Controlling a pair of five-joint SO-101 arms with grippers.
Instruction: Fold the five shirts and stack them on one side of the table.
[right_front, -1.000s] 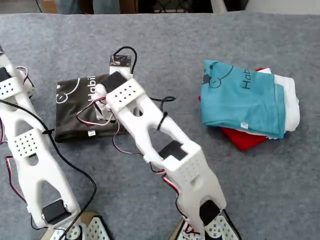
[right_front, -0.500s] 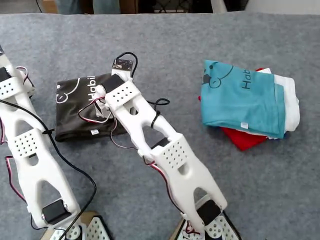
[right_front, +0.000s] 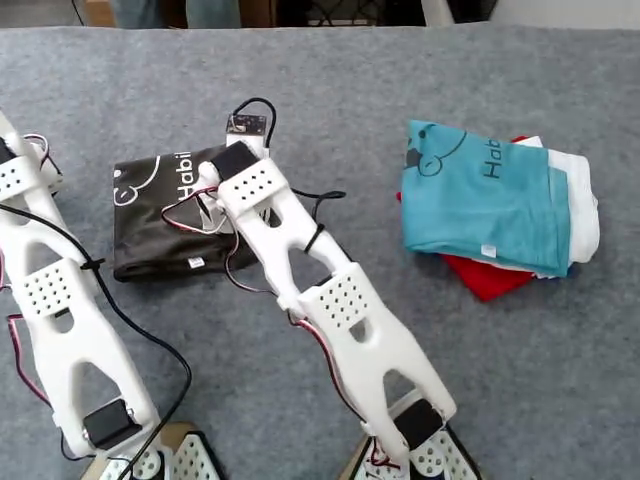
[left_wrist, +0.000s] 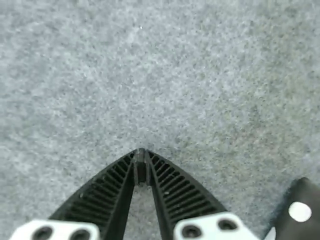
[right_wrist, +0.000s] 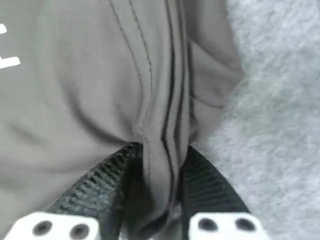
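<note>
A folded black shirt (right_front: 150, 220) with white print lies left of the table's middle. My right arm (right_front: 300, 260) stretches over its right edge. In the right wrist view my right gripper (right_wrist: 160, 147) is shut on a fold of the black shirt (right_wrist: 90, 75) near its hem. A folded teal shirt (right_front: 475, 195) tops a stack at the right, above a white shirt (right_front: 582, 205) and a red shirt (right_front: 485, 278). My left arm (right_front: 50, 280) stands along the left edge, and my left gripper (left_wrist: 141, 152) is shut and holds nothing, over bare grey carpet (left_wrist: 150, 65).
Grey carpet (right_front: 330, 90) covers the whole table, with open room between the black shirt and the stack. Loose servo cables (right_front: 320, 195) hang beside my right arm. A dark corner with a white dot (left_wrist: 300, 210) edges the left wrist view.
My right arm has leaned farther forward over the black shirt, and the shirt has slid slightly to the right. The left arm has shifted slightly at the table's left edge.
</note>
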